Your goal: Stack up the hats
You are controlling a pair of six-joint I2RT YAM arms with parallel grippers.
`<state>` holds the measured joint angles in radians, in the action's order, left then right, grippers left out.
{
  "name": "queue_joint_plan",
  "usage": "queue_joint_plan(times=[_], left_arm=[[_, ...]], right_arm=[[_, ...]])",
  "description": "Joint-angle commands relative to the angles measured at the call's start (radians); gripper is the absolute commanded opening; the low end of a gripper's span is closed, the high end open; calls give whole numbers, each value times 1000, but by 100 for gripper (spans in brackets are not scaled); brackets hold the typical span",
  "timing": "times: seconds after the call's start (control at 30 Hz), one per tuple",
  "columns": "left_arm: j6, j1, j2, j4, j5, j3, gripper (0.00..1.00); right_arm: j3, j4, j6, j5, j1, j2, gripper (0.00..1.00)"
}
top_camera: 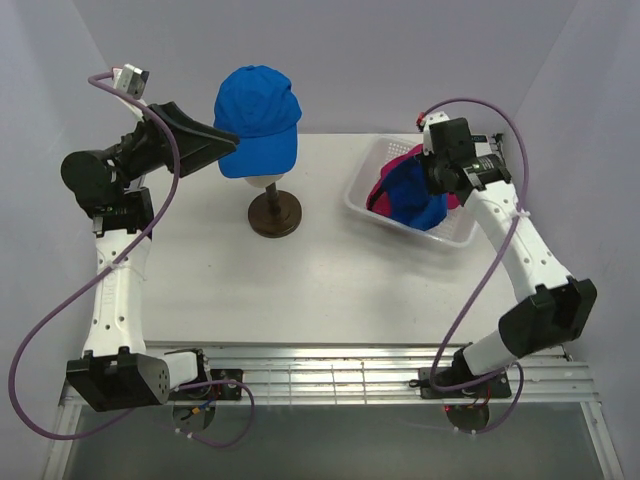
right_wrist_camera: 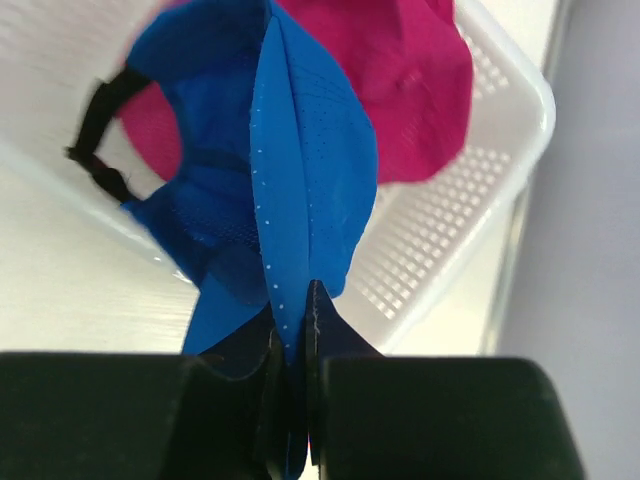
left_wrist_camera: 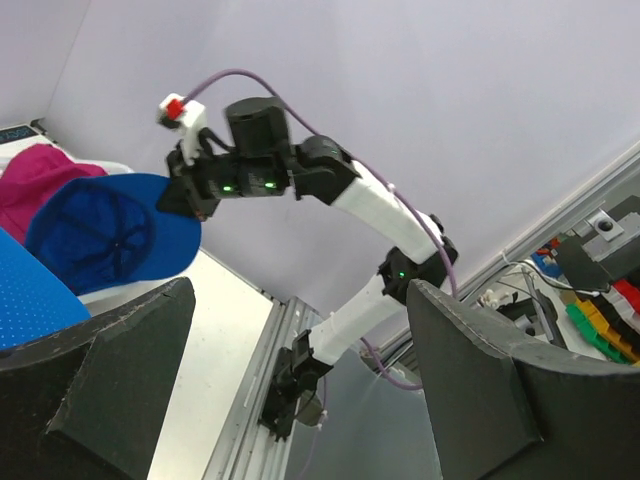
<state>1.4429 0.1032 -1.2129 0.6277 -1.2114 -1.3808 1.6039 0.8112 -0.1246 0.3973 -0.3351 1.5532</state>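
looks like blue cap x2, pink cap x1, white mesh basket x1, mannequin head x1, dark round stand x1, robot arm x2

Plain pale lavender walls close in the white tabletop at its left, far and right edges. Slatted aluminium rails run along its near edge. Even, soft light.

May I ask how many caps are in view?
3: blue cap on mannequin head, second blue cap in right hand, pink cap in basket; more may hide.
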Motion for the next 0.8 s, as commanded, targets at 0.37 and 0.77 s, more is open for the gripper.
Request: queue_joint_plan(times=[0.37,0.77], left_arm=[[-76,7,23,-52,-7,-1,98],[-770,67,47,-864,18,-219,98]], right_arm=[[306,-253,102,-42,-19,-101,8],[696,-677,-321,227,-362,209,8]])
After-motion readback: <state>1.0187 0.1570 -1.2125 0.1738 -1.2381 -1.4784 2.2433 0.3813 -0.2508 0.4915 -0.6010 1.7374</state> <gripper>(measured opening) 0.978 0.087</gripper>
